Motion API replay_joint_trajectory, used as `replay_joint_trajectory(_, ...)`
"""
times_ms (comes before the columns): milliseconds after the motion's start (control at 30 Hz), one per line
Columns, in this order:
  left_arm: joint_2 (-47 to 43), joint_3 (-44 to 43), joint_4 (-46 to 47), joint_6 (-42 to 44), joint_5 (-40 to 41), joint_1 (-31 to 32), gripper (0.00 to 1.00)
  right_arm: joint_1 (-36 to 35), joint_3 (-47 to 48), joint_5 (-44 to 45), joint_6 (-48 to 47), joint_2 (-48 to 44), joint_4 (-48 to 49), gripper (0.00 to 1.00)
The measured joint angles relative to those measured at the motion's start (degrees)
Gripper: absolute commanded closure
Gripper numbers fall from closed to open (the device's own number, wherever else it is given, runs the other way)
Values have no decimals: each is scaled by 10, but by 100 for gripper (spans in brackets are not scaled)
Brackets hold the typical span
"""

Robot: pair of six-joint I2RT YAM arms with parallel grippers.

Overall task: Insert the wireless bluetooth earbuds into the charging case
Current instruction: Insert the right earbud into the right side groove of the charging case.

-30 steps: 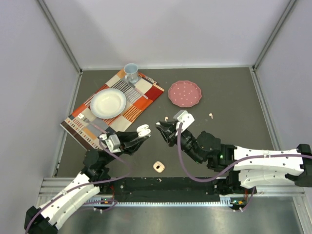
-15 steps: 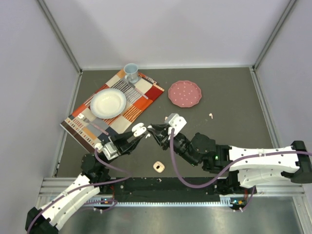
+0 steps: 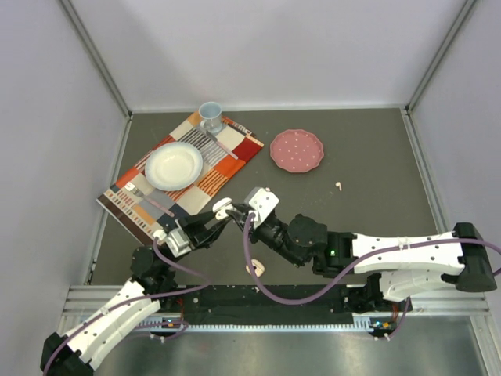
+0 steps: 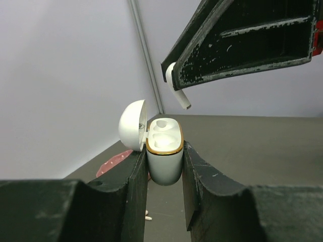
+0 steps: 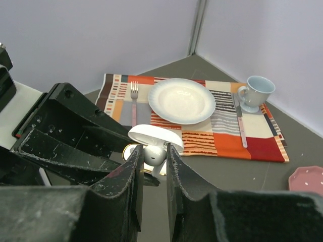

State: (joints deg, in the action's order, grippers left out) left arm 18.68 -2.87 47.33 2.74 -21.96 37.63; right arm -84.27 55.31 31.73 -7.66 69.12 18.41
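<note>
My left gripper (image 4: 164, 157) is shut on a white charging case (image 4: 164, 151) with a gold rim. It holds the case upright above the table with the lid (image 4: 132, 125) swung open, and both sockets look empty. My right gripper (image 5: 153, 154) is shut on a white earbud (image 5: 154, 155), which hangs stem down just above the case mouth in the left wrist view (image 4: 177, 94). In the top view the two grippers meet (image 3: 228, 211) near the placemat's near corner. Another earbud (image 3: 339, 186) lies on the table at the right. At least one more lies under the held case (image 4: 147, 216).
A second small peach case (image 3: 254, 269) lies near the front edge, partly behind a cable. A striped placemat (image 3: 235, 164) at the back left bears a white plate (image 3: 174, 164), a cup (image 3: 210, 116), a fork and a knife. A pink dotted plate (image 3: 297, 150) sits behind.
My right gripper has moved left with the earbud until it is over the open case. My left gripper has stayed almost in place with the case.
</note>
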Motion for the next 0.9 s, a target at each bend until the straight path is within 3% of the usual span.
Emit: replay_joint_trajectory(900,-28,0,-47,-90,7,0,100,0,0,17,-28,22,40,100)
